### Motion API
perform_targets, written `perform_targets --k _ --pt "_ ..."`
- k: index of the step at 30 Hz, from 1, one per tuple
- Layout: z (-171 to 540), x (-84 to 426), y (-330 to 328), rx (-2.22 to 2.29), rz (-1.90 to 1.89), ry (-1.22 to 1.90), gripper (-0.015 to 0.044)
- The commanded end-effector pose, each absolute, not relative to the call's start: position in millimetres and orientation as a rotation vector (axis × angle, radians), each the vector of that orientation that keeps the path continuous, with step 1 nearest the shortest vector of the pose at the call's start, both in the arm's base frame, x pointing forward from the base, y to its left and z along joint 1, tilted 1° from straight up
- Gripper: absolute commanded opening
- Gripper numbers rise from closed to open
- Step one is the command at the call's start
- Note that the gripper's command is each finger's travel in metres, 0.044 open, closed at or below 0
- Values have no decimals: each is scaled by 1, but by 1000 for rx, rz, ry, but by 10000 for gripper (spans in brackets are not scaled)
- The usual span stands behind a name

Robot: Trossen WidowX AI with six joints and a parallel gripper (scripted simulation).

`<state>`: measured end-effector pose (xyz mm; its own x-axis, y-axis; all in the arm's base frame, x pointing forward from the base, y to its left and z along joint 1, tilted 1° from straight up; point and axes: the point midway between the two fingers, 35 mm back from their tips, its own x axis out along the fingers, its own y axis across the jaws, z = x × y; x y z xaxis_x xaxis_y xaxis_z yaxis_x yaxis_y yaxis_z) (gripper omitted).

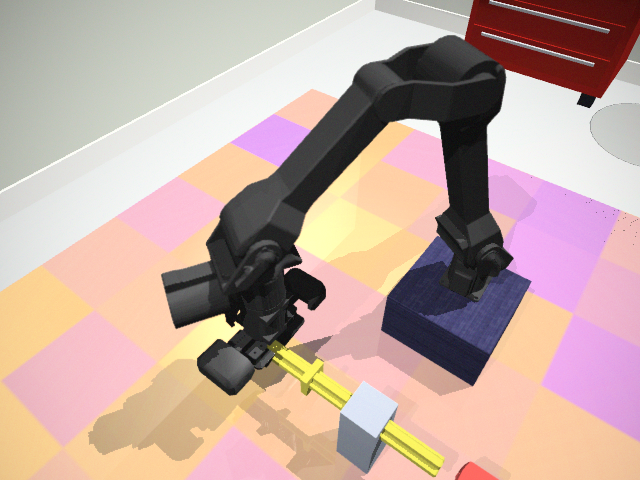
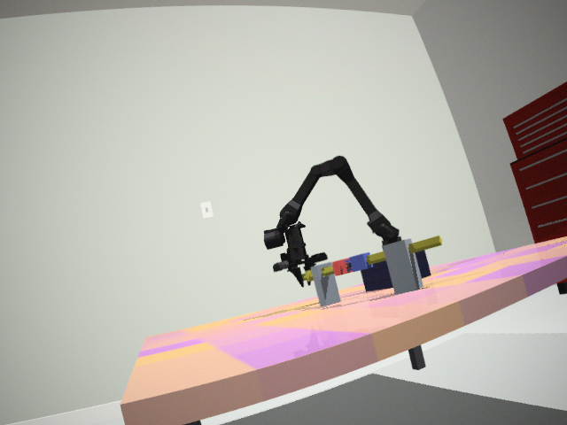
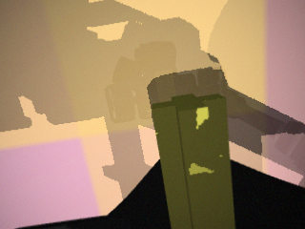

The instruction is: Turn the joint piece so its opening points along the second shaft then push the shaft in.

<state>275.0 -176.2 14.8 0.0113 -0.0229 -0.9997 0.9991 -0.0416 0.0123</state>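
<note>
My gripper is shut on the second shaft near its outer end. The second shaft is yellow and ridged. It runs through the pale grey block, with a collar between my fingers and that block. In the top view the shaft's far end stands apart from the red joint piece. The red piece joins a blue piece on the first shaft, which passes through a bigger grey block. The red piece's opening is too small to make out.
The arm stands on a dark blue base box behind the shafts. The patchwork table top lies below. A red drawer cabinet stands in the background.
</note>
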Motion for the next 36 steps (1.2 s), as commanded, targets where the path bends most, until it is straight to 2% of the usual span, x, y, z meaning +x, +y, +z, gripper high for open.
perform_targets --k 1,36 --pt "13 276 -170 1231 -1243 1162 0" --pt "12 278 -118 1235 -1240 1166 0"
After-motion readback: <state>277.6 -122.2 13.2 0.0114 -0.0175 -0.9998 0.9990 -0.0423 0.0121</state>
